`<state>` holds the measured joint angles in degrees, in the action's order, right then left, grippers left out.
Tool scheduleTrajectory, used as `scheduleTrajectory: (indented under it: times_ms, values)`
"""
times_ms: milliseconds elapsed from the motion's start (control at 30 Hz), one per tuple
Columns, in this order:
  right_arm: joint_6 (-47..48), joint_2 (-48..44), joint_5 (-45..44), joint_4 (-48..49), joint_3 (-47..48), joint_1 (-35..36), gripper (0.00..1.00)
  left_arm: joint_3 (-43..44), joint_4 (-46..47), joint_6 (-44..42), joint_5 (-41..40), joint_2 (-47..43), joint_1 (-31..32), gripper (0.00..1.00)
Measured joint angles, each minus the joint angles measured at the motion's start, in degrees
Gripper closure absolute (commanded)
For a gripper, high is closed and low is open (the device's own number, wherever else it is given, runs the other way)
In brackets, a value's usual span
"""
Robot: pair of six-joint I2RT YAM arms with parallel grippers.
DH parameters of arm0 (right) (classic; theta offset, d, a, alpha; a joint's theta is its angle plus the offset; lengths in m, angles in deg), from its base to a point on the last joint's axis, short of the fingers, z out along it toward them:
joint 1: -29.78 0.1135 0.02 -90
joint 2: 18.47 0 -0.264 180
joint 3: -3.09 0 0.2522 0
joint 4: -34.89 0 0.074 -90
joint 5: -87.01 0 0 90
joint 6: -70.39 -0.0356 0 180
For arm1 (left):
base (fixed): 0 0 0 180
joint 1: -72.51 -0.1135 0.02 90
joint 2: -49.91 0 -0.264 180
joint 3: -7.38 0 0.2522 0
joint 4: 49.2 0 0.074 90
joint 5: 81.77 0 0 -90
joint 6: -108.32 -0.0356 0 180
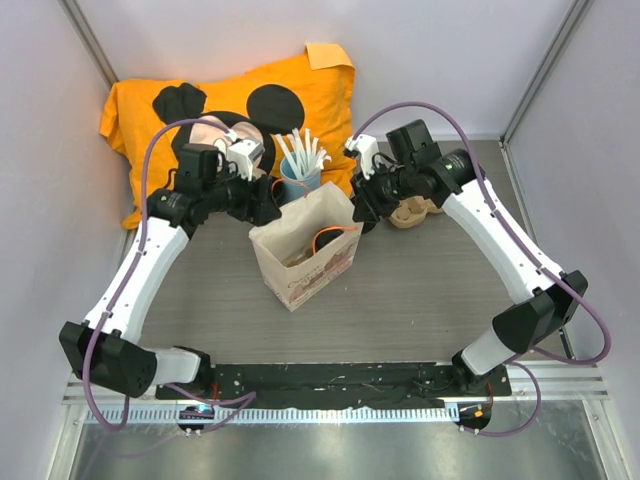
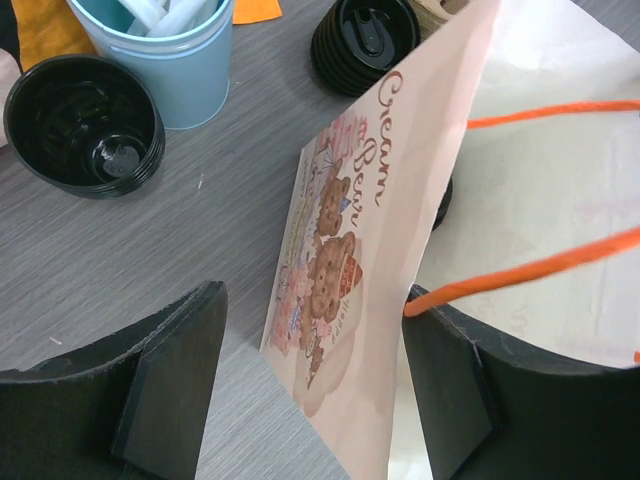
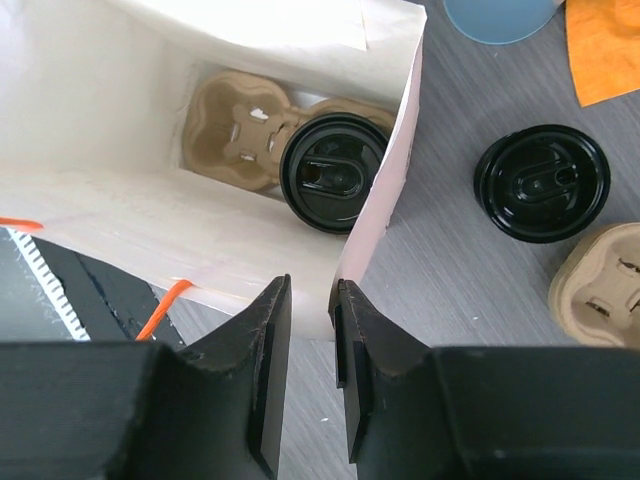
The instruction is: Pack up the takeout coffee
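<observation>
The takeout coffee (image 3: 333,180) stands inside the paper bag (image 1: 305,265), at its bottom, set in a cardboard tray (image 3: 232,130); only its black lid shows. It lies beyond the right gripper (image 3: 310,295), which is nearly closed and sits at the bag's rim, with the bag wall running between gripper and cup. The left gripper (image 2: 315,300) is at the opposite side of the bag with its jaws wide apart, straddling the printed wall near an orange handle (image 2: 540,115) without clamping it. Outside the bag on the tabletop (image 1: 420,290) are a stack of black lids (image 3: 541,183) just beside the wall, a loose cardboard tray (image 3: 600,285), a blue cup (image 2: 170,60) of white sticks, and a hollow black piece (image 2: 85,125).
</observation>
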<state>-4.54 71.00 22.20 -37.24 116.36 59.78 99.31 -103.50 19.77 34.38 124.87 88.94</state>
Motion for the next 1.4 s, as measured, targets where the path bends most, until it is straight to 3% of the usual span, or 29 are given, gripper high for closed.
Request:
scheduleTrajectory:
  times_ms: [1400]
  values:
    - [3.93, -3.15, 12.66, -8.15, -1.97, 4.17, 0.61, -0.11, 2.01, -2.16, -2.6, 2.56, 0.0, 0.25]
